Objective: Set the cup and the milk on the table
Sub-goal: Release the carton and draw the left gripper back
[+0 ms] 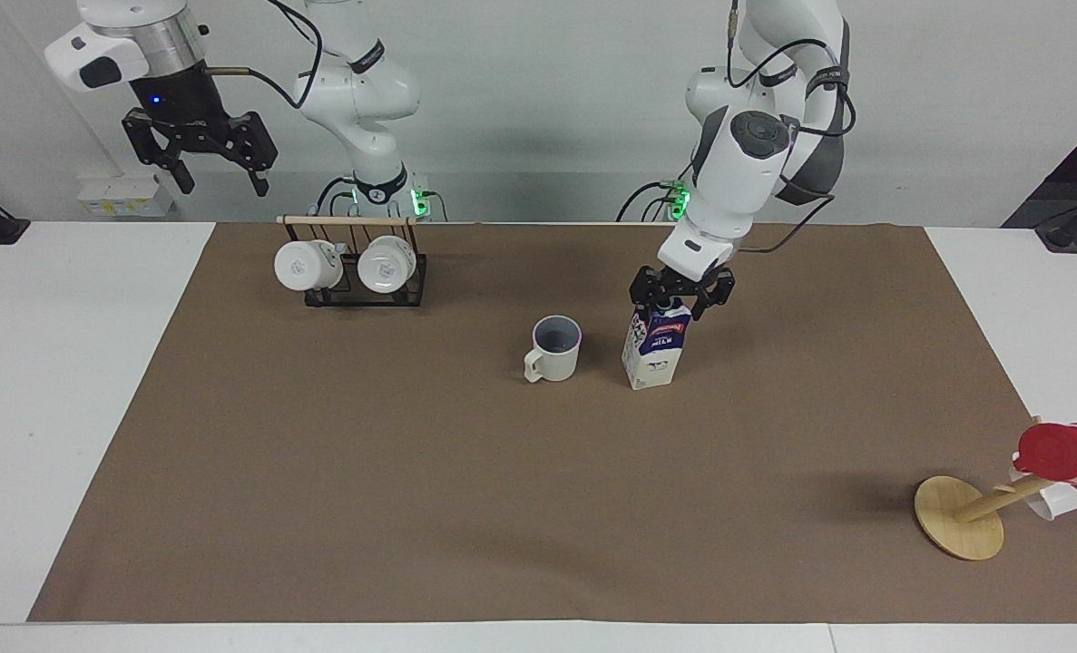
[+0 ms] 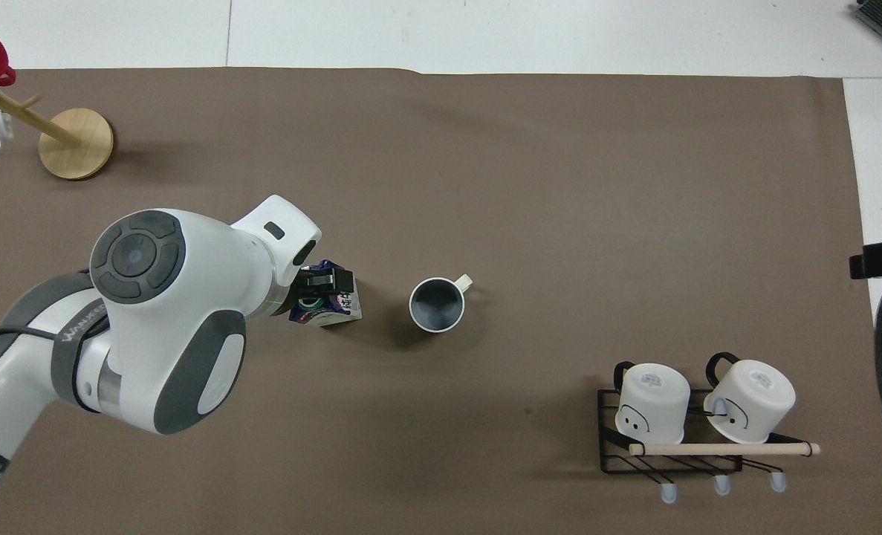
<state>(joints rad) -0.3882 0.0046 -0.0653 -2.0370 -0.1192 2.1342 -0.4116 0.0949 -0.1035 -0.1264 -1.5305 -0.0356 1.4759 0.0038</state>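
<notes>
1. The milk (image 1: 655, 347) was stood upright on the table (image 1: 66, 381), beside the cup (image 1: 554, 348), toward the left arm's end.
2. The left gripper (image 1: 680, 304) was positioned at the carton's top, fingers spread wide.
3. The right gripper (image 1: 200, 165) was held raised by the table's edge, fingers open.

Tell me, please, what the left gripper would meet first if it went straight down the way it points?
The left gripper points down at the milk, its open fingers on either side of the carton's gable top. Going straight on, it would likely meet that top first; the cup stands beside the milk, out of that line.
</notes>
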